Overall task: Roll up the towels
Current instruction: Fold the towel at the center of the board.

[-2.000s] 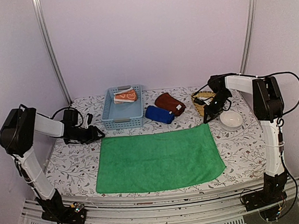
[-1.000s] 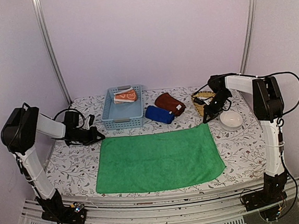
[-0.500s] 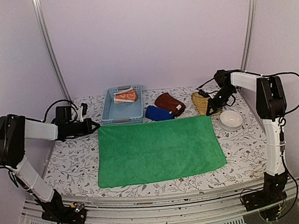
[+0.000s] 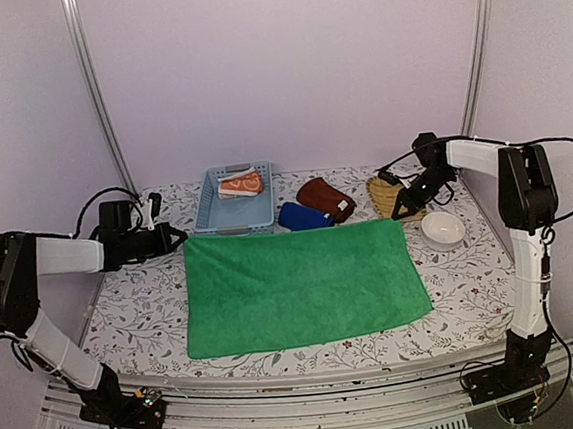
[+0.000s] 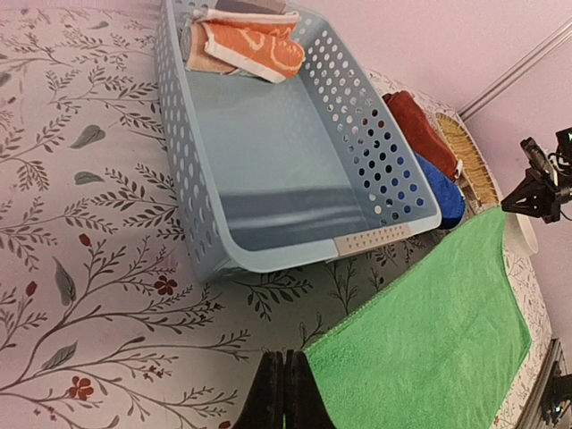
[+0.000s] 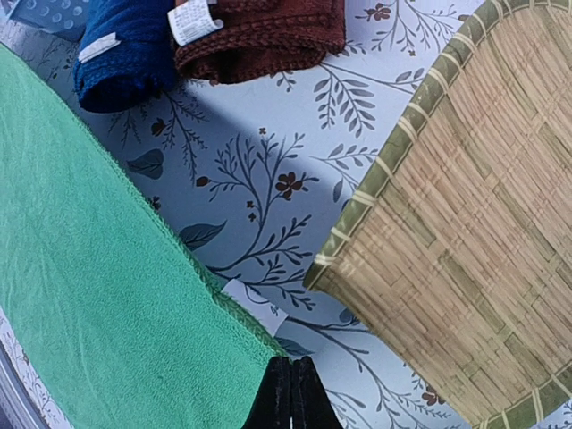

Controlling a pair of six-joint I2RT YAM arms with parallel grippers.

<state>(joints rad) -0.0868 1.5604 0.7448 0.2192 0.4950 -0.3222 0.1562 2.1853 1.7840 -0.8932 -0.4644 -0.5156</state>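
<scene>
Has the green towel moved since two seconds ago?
Yes. The green towel slid toward the back; its far edge now reaches the light blue basket.

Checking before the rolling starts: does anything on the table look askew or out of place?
Nothing stands out. The green towel is fairly square, its far corners held up off the table by the left gripper and right gripper.

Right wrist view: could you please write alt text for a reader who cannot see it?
The right gripper, shut, pinches a corner of the green towel, which spreads across the lower left on the floral tablecloth. A wicker tray fills the right side; a dark blue towel and a maroon towel lie beyond.
</scene>
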